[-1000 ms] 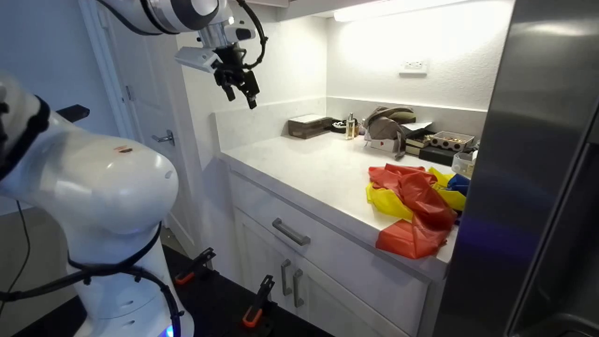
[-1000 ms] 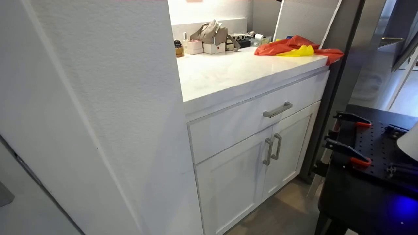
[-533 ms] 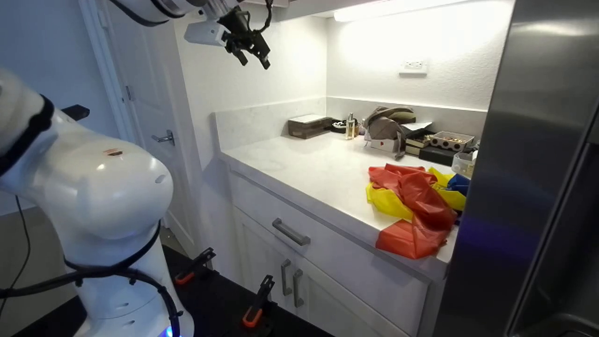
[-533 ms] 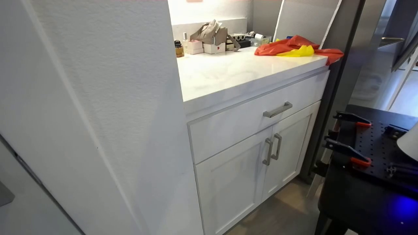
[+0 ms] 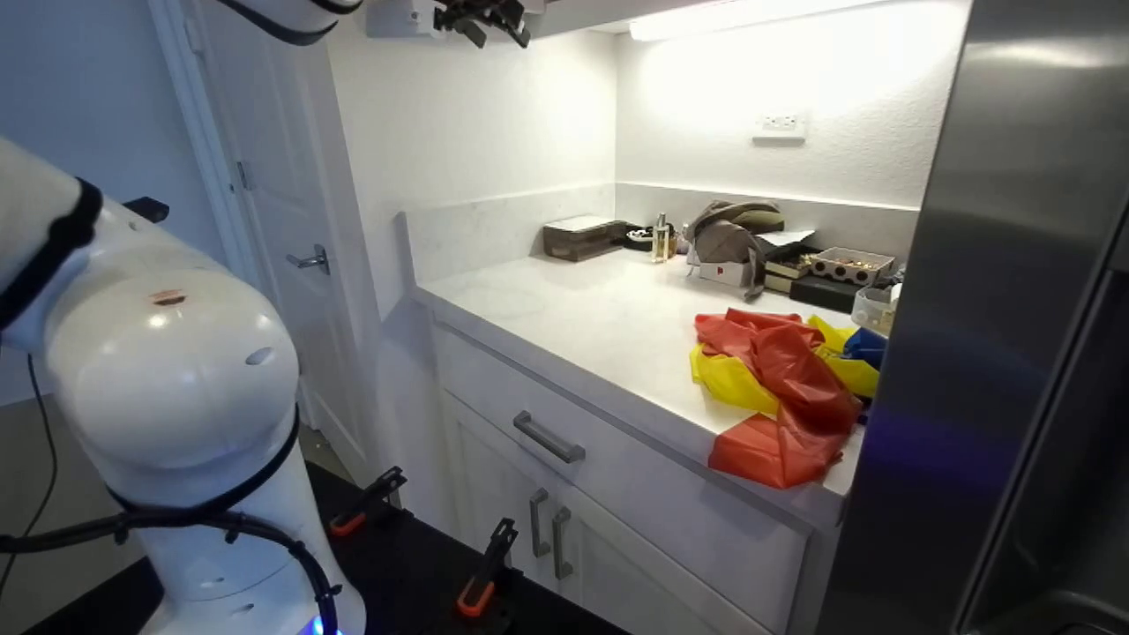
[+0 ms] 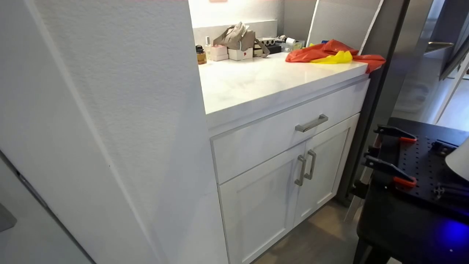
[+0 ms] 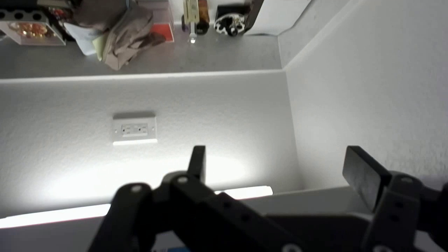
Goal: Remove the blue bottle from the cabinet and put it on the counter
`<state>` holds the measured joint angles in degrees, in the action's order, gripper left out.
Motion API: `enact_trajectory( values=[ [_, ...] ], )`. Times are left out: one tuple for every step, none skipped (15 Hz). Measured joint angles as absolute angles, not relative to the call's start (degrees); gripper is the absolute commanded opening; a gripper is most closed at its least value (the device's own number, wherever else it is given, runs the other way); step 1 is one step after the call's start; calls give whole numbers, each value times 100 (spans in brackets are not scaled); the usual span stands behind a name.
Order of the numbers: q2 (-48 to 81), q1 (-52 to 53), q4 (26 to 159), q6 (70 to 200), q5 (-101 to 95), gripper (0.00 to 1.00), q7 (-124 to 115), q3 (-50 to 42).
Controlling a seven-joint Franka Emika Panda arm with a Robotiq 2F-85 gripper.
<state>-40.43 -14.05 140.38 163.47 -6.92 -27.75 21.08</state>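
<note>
My gripper point(image 5: 501, 40) is high above the white counter point(image 5: 573, 309), at the top edge of an exterior view. It is close to the underside of the upper cabinet point(image 5: 586, 16). In the wrist view my gripper point(image 7: 276, 161) is open, with the fingers point(image 7: 364, 175) wide apart and nothing between them. The blue bottle cannot be made out in any view. A small blue patch point(image 7: 178, 249) shows at the bottom edge of the wrist view behind the gripper; I cannot tell what it is. The counter also shows in an exterior view point(image 6: 256, 80), without the gripper.
A red-and-yellow heap point(image 5: 785, 397) lies at the counter's front corner beside the steel fridge point(image 5: 997, 265). A bag point(image 5: 728, 238), boxes and small bottles stand along the back. A light strip point(image 5: 750, 16) runs under the cabinet. A side wall point(image 7: 367, 77) is on the right in the wrist view.
My gripper has risen and moved slightly right in an exterior view, tilting up to near level. The arm has moved with it. Counter items have not moved.
</note>
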Motion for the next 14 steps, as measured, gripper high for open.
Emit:
enact_trajectory(
  values=[
    [-4066, -1570, 14012, 16564, -695, 100, -2775, 2161],
    [-4079, -1742, 13988, 16793, -695, 100, -2775, 2222],
    [-4080, -1905, 13966, 17013, -695, 100, -2775, 2280],
    [-4076, -2079, 13937, 17222, -695, 100, -2775, 2344],
    [-4062, -2250, 13901, 17414, -689, 100, -2775, 2402],
    [-4038, -2424, 13856, 17596, -676, 100, -2774, 2463],
    [-4002, -2599, 13802, 17771, -651, 100, -2773, 2530],
    [-3952, -2794, 13728, 17940, -624, 100, -2771, 2606],
    [-3900, -2984, 13652, 18092, -578, 100, -2764, 2691],
    [-3840, -3187, 13559, 18234, -517, 100, -2746, 2788],
    [-3779, -3392, 13460, 18358, -516, 100, -2751, 2890],
    [-3714, -3612, 13354, 18461, -517, 100, -2755, 3007],
    [-3650, -3837, 13247, 18535, -517, 100, -2758, 3133],
    [-3581, -4080, 13131, 18582, -517, 100, -2765, 3278]
  ],
)
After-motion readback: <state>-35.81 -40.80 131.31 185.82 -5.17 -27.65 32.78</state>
